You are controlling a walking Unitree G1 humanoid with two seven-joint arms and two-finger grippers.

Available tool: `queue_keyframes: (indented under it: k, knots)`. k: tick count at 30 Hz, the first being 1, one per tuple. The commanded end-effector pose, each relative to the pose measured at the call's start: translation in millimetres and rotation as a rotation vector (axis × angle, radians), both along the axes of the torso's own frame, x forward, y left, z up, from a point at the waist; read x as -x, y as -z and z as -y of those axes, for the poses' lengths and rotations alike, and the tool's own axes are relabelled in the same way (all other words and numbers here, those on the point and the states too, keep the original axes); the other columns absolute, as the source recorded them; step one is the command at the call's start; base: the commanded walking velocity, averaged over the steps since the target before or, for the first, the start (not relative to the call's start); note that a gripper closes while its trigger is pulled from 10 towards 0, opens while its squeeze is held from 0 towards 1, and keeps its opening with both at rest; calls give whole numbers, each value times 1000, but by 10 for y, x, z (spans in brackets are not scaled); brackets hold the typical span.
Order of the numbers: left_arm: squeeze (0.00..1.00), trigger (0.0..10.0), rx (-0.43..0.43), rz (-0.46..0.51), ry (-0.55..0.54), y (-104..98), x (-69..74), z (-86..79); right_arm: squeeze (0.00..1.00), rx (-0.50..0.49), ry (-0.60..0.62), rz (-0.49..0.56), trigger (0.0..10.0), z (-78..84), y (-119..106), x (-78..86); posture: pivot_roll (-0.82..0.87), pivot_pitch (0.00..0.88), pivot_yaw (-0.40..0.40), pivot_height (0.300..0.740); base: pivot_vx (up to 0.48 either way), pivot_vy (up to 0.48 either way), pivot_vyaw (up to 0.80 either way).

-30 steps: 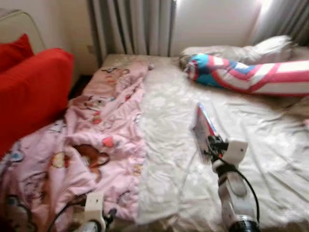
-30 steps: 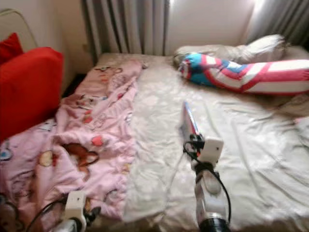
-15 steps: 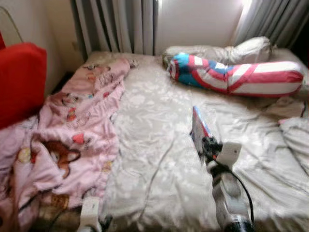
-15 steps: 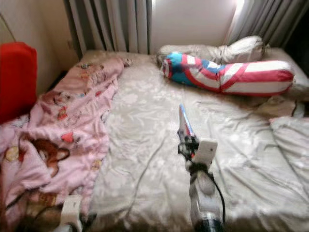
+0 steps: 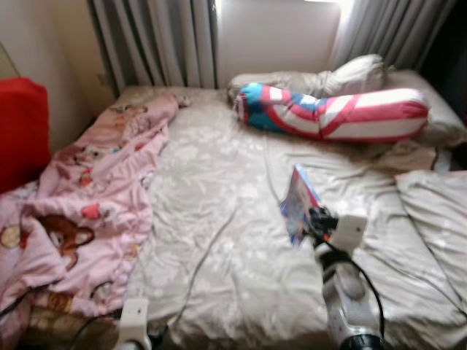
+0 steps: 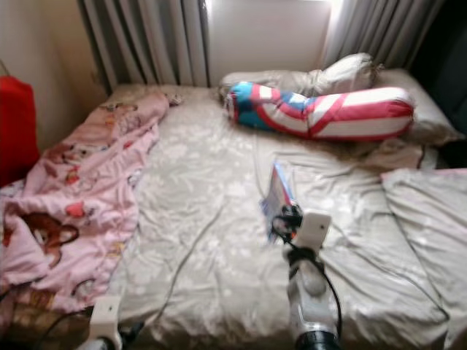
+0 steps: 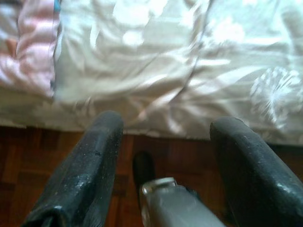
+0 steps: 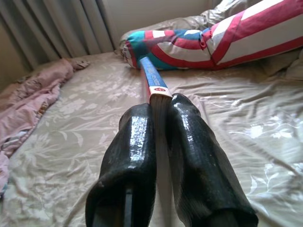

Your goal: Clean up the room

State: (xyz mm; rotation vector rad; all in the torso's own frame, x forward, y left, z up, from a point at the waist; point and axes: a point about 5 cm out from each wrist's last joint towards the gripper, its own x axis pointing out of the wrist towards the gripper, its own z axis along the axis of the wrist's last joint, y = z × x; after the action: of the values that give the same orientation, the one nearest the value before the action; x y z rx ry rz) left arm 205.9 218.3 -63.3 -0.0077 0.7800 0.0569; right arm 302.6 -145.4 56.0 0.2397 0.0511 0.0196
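Right gripper (image 5: 315,219) jaws clench a thin, colourful book (image 5: 298,203) edge-up above the bed (image 5: 219,219); left gripper (image 7: 161,156) jaws gape.

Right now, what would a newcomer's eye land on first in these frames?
Probably the thin book held upright over the middle of the bed, pinched in the right gripper. Next, the red, white and blue bolster pillow lying across the head of the bed, and the pink cartoon blanket rumpled along its left side.

Bed (image 5: 233,240) — pink blanket (image 5: 80,204), striped bolster (image 5: 332,113), pillows (image 5: 350,73), apparently.
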Motion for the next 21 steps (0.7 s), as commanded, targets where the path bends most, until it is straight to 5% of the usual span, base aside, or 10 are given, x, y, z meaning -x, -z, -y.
queue_keyframes:
  k: [1, 21]
  knots:
    - [0, 10000, 15, -19, 17, 37, 34, 73, 0, 8, 25, 54, 10000, 82, -113, -49, -38, 15, -11, 731, 0, -480, 0]
    - [0, 10000, 23, 11, 23, 14, -9, 120, 0, 13, 30, 49, 10000, 88, -100, -43, -40, 30, -15, 731, 0, -456, 0]
